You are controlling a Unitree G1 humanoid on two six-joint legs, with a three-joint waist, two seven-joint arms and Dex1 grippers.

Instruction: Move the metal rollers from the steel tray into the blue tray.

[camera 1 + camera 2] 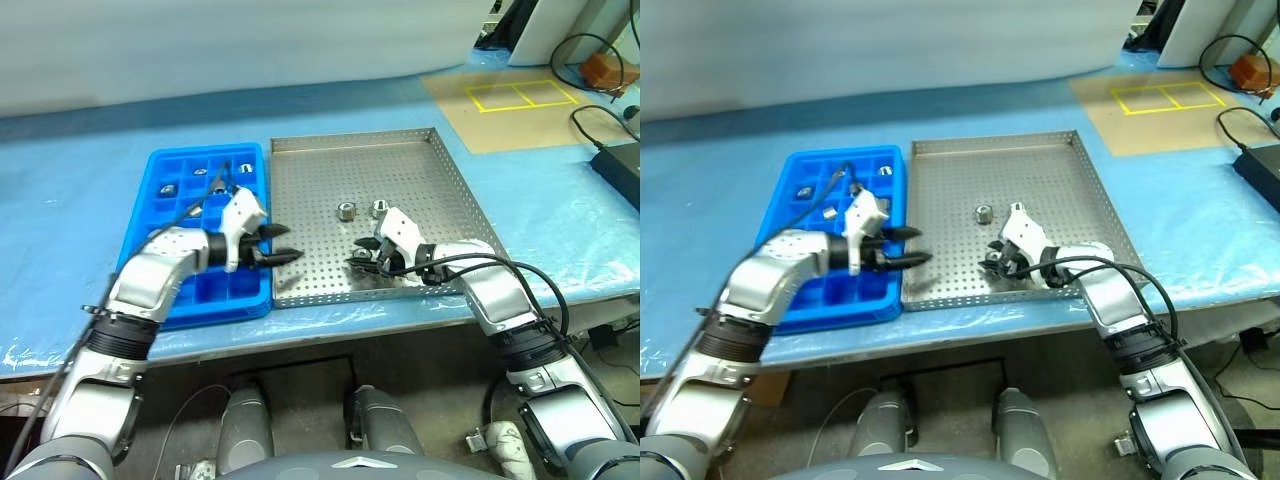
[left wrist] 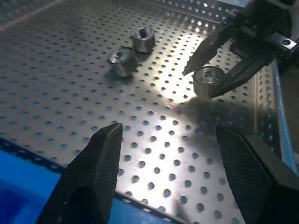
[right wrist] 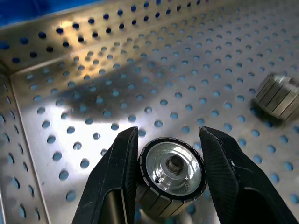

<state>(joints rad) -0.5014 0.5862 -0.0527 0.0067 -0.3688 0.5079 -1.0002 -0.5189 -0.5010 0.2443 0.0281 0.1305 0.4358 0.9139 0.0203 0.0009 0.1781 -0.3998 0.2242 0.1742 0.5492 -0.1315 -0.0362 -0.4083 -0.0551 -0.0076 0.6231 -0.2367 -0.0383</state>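
1. right wrist view has the right hand [image 3: 169, 179] pinching one roller [image 3: 171, 173] between its two black fingers, just over the perforated floor of the steel tray [image 3: 56, 116]; the pick looks made, so the carry is the step in hand
2. left eye view puts that right hand at lower middle of the frame, in the near part of the steel tray [image 1: 440, 150]; the left hand [image 1: 283, 247] sits centre-left over the seam between the two trays, its fingers spread and holding nothing
3. two more metal rollers [image 1: 345, 211] lie loose at mid-tray, close together, just above the right hand in the frame
4. next move, as i judge it: lift the roller clear of the low rim, then cross toward the frame's left to a free cell of the blue tray [image 1: 160, 165], where a few rollers already sit in the upper cells
5. room: the left hand stands in that path, near the shared edge; it likely has to clear off or take the roller; the blue worktop [image 1: 70, 200] around both trays lies open
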